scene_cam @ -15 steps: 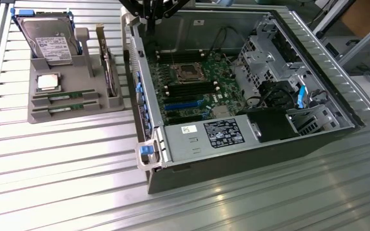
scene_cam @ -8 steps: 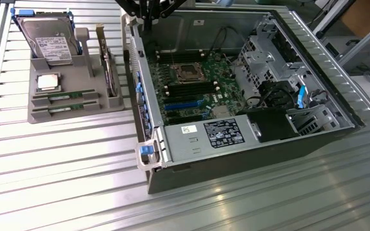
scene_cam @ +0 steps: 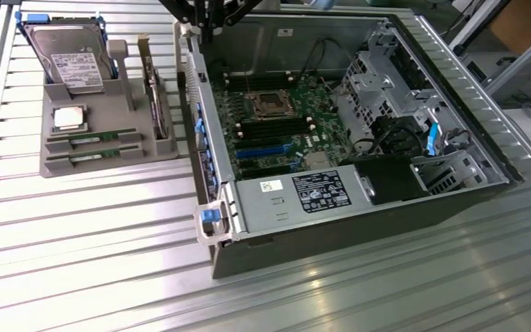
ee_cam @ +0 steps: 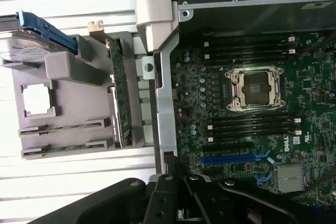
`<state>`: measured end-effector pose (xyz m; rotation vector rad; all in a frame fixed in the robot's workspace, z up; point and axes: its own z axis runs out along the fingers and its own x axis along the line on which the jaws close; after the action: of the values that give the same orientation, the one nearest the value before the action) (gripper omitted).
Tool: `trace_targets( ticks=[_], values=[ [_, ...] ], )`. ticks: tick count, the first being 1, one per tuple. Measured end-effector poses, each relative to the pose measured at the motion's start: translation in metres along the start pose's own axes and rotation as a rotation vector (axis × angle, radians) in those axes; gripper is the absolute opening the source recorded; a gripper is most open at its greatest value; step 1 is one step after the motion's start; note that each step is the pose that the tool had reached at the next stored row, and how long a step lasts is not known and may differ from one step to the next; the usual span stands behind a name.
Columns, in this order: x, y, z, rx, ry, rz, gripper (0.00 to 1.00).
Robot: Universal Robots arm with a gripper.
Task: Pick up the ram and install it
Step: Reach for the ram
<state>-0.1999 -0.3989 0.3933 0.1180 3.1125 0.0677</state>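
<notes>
One open PC case (scene_cam: 358, 228) sits on the exterior view's right. At its near end is the power supply (scene_cam: 312, 194), with a white and black label whose print is too small for me to read. A blue latch (scene_cam: 208, 216) is on the near left corner.

Over on the exterior view's left is the grey tray (scene_cam: 108, 168). The nearer ram stick (scene_cam: 93, 158) stands on its long edge in its front slot, and the second ram stick (scene_cam: 95, 140) sits just behind it. Next back is the silver processor chip (scene_cam: 70, 119), then the hard drive (scene_cam: 72, 59) standing at the far end, its label unreadable. A card with a metal bracket (scene_cam: 157, 104) stands on edge along the tray's right side. That card and the case's left wall are between the sticks and the motherboard (scene_cam: 289, 142).

On the board, the empty CPU socket (ee_cam: 255, 88) has black memory slots on both sides, and I can make out "DELL" printed near the blue slot (ee_cam: 236, 157).

Farthest back, the arm (scene_cam: 201, 12) hangs over the far end of that left wall. The gripper (ee_cam: 173, 179) points down with its fingers pinched together, and I can't see anything in them.
</notes>
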Motion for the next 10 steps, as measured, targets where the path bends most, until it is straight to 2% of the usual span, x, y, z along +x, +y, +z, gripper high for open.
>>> trace_targets(
  ticks=[10],
  values=[
    [0.0095,-0.0007,-0.0003,0.0,0.0,0.0,0.1]
  ],
)
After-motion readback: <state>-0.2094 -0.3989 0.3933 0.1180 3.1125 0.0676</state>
